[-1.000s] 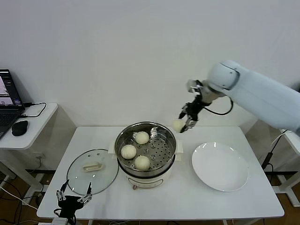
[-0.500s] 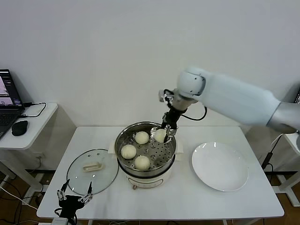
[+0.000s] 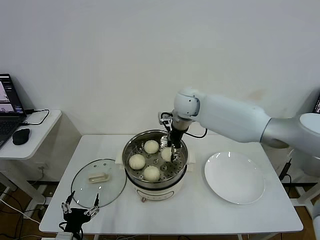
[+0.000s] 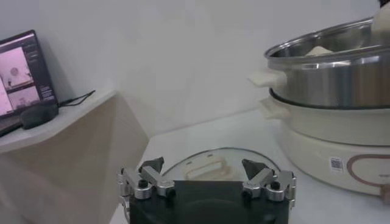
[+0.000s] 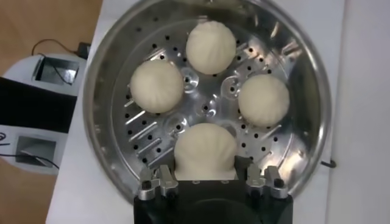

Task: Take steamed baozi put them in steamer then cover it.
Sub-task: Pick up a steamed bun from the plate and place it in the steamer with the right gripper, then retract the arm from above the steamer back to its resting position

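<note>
- Tabletop (image 3: 200, 220): white; bare room is seen along its near edge and between the steamer and the plate.
- Steamer (image 3: 131, 150): steel pot on a cream base, set at mid-tabletop; its rim stands clear of cover and plate on either side.
- Baozi: four are seen inside the steamer on the perforated tray. Three lie free (image 5: 211, 47), (image 5: 157, 86), (image 5: 263, 100), spaced apart from one another; the fourth baozi (image 5: 205, 150) is at the right side of the tray near the wall.
- Cover (image 3: 82, 186): glass lid, laid flat on the tabletop just left of the steamer, handle up, its rim close to the tabletop's left edge.
- Plate (image 3: 235, 177): white, lying right of the steamer, apart from it.
- Right pincer (image 3: 172, 151): lowered inside the steamer rim, pointed down, clamped on the fourth baozi; the arm is reached in from the right, over the plate's far side.
- Left pincer (image 3: 79, 210): parked low at the near left tabletop edge, before the cover, fingers spread apart, nothing held.
- Side table (image 3: 35, 135): left of the tabletop, carrying a laptop (image 3: 7, 107) and a mouse (image 3: 21, 136).
</note>
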{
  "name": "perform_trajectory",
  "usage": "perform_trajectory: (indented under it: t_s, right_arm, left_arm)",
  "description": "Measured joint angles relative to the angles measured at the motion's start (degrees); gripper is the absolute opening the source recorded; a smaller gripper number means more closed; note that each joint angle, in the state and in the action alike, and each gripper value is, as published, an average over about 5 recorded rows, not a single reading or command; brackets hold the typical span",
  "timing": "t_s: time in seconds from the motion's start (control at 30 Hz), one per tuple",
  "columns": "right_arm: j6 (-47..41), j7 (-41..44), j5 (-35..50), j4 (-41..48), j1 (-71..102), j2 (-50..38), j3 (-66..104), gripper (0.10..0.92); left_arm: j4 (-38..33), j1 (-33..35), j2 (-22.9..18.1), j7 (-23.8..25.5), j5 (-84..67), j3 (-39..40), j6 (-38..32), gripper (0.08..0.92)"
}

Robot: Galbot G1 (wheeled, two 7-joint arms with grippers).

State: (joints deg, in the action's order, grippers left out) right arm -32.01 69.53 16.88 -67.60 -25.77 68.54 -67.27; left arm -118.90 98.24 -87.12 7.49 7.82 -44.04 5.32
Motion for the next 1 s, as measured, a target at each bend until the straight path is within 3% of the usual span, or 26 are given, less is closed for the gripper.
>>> perform_trajectory:
  t_s: [0.3,0.57,0.83,1.0]
  right_arm:
    - [-0.4,-2.0,-1.4,1.3,1.9,1.2,0.4,0.627]
    - [-0.8,-2.3,-0.7,-0.1,1.3,-0.4,1.6,0.809]
    - [-0.6,-3.3,1.6,-3.4,2.0,-5.8,7.7,0.823]
    - [2.9,-8.5,5.5,-5.6,4.2,-10.6,14.4,0.823]
  left_arm:
    - [0.3,-0.2,-0.1,0.0,0.0,0.1,0.0,0.823]
    - [0.2,-0.2,-0.2,0.5,0.0,0.0,0.4,0.823]
    - [-0.7,-0.3,-0.3,0.6,-0.7,0.1,1.0,0.823]
    - [-0.5,-0.5,0.0,-0.2,-1.8,0.0,0.8,0.823]
